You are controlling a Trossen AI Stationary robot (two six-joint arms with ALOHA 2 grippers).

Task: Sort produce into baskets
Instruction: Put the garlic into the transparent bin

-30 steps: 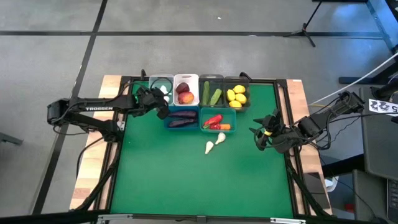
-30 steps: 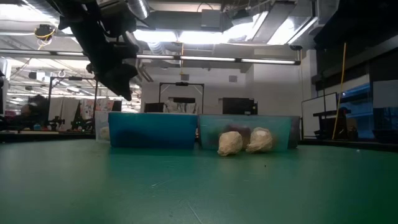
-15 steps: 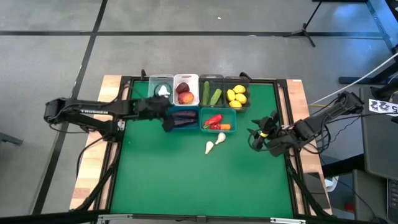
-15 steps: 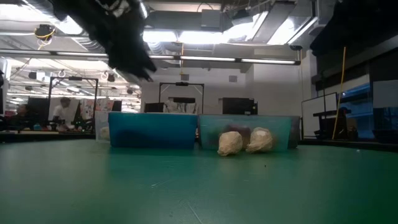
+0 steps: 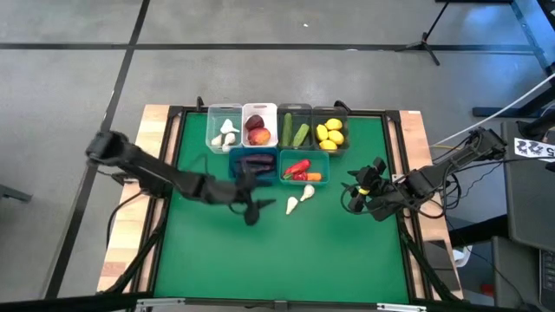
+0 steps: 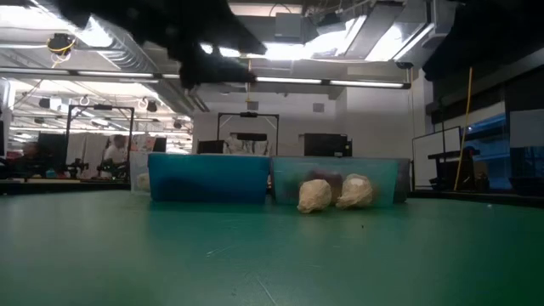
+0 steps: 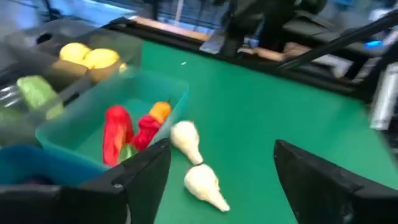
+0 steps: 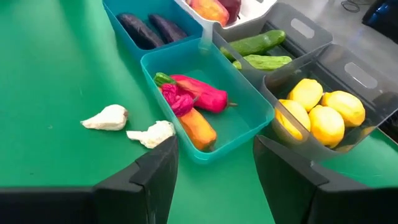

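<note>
Two white garlic bulbs (image 5: 292, 205) (image 5: 307, 193) lie on the green mat in front of the teal bin (image 5: 323, 157); they also show in the left wrist view (image 7: 204, 185) (image 7: 186, 138). My left gripper (image 5: 254, 208) is open and empty, just left of the garlic and above the mat. In its wrist view (image 7: 221, 180) the garlic lies between and ahead of its fingers. My right gripper (image 5: 353, 192) is open and empty at the mat's right side, facing the bins (image 8: 214, 180). The clear bin (image 5: 213, 140) holds garlic.
The back row has the clear bin, a white bin (image 5: 259, 111) with peaches, and two smoky grey bins with cucumbers (image 5: 295, 133) and lemons (image 5: 330, 133). In front, the blue bin (image 5: 234, 167) holds eggplants and the teal bin peppers. Bare mat lies nearer.
My left gripper has left the clear bin and gone toward the table's near edge and right, past the blue bin, to just left of the two loose garlic bulbs. The garlic on the mat has not moved.
</note>
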